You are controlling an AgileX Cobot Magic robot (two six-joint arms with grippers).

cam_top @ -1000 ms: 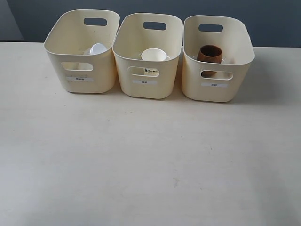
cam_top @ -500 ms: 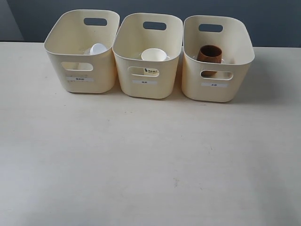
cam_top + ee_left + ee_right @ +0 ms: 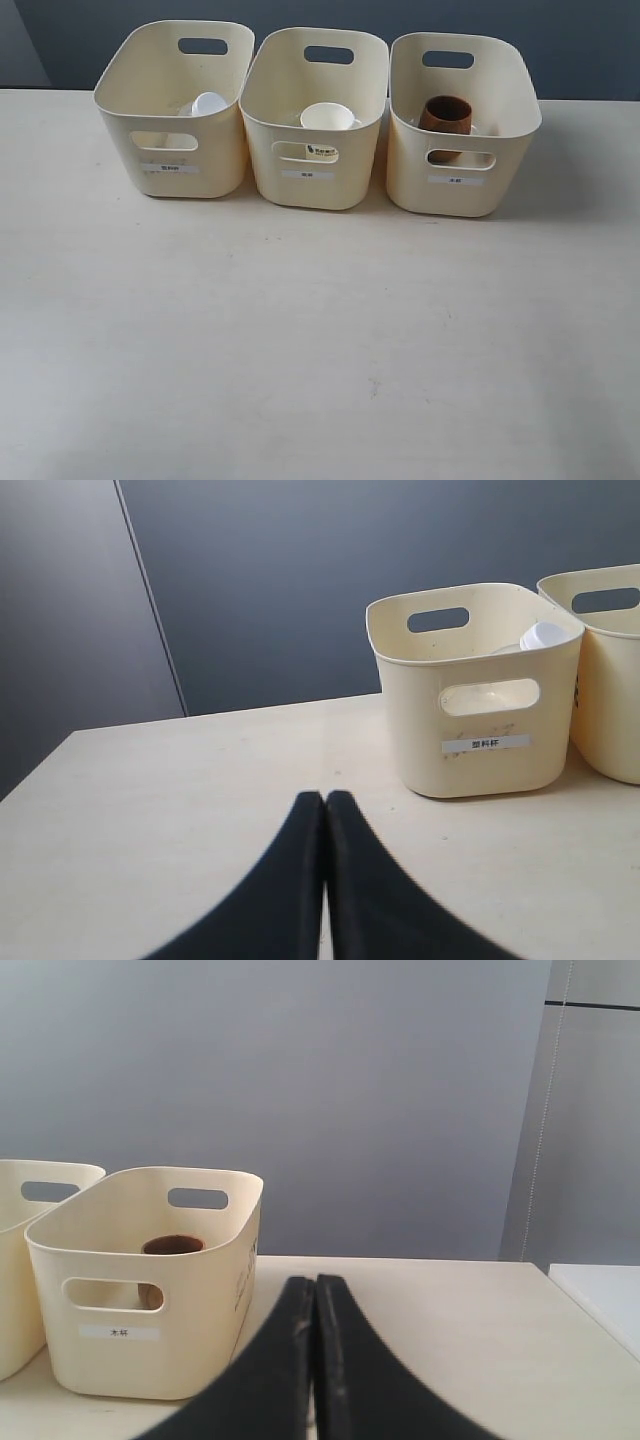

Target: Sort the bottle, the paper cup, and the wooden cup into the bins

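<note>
Left pincer (image 3: 323, 800) pressed together | right pincer (image 3: 314, 1284) pressed together | wooden cup (image 3: 445, 113) upright, mouth up

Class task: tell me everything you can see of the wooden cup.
The wooden cup is squat, rounded and reddish-brown, with a smooth look and a dark inside. It stands upright, mouth up, inside the right-hand bin, and its lower part shows through the front handle cut-out. As far as shows, only the bin touches it.

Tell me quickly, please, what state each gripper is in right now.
Left gripper: closed, holding nothing.
Right gripper: closed, holding nothing.
</note>
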